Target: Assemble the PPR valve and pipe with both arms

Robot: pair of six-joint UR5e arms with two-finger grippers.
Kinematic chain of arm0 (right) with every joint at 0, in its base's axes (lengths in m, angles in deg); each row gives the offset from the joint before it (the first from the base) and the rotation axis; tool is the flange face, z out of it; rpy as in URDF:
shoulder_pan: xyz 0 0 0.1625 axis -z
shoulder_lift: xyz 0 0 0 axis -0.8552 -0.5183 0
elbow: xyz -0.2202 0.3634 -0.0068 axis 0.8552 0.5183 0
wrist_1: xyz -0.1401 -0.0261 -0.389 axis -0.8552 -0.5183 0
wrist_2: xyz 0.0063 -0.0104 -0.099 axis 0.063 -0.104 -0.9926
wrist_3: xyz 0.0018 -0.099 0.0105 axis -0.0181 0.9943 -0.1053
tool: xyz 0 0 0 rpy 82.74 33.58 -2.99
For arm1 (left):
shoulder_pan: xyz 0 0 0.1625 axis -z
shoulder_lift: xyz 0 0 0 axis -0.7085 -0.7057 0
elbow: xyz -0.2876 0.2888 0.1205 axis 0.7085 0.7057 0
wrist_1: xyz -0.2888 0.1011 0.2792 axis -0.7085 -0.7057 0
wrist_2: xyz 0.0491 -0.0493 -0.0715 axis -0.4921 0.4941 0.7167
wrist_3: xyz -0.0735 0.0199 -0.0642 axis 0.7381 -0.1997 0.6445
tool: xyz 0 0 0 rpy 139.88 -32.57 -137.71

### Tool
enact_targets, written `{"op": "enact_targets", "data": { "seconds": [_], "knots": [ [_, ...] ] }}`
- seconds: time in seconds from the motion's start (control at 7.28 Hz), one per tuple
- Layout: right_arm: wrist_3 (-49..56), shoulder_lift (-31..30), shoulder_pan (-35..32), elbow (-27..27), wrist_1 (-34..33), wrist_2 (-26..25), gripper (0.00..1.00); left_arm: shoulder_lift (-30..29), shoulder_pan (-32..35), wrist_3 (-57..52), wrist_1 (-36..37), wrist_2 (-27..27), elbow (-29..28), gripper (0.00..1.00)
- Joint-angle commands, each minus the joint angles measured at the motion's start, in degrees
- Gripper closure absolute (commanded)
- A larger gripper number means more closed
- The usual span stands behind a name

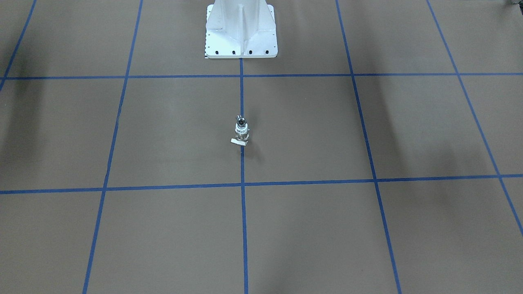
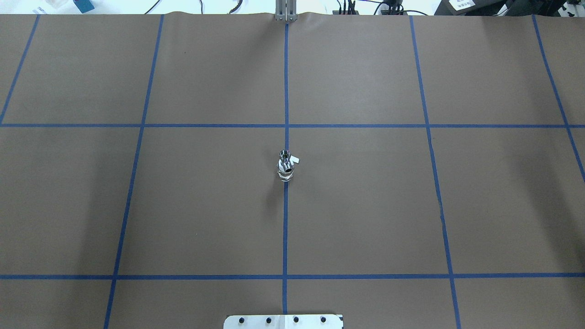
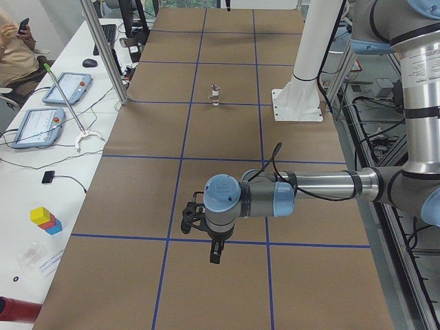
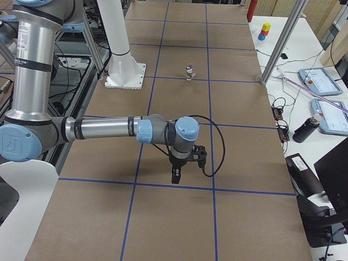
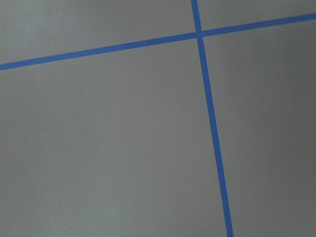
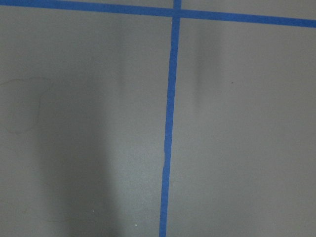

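The pipe (image 1: 241, 121) stands on the PPR valve (image 1: 241, 134) in the middle of the surface, likely joined, so the left claw (image 3: 214, 256) and right claw (image 4: 175, 178) hang far off near the end edges, and I cannot tell if they are wide or narrow.

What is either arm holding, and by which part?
Nothing: the PPR valve, pipe on top, stands alone on the table; left gripper and right gripper hang far from it.

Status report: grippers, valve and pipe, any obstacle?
Left gripper and right gripper away from parts, jaws unreadable. PPR valve upright on centre tape line, pipe on top. Nothing seen in the way.
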Motion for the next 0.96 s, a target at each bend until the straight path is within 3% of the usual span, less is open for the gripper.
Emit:
{"op": "enact_targets", "data": {
  "seconds": [0.0,0.82],
  "knots": [
    [-0.15,-2.99,-1.29,-2.25,0.00,0.18,0.00,0.05,0.00,-0.02,0.00,0.09,0.27,0.00],
    [-0.33,-3.44,-1.38,-1.91,0.00,0.18,0.00,0.23,0.00,-0.02,-0.09,0.00,0.45,0.00]
  ]
}}
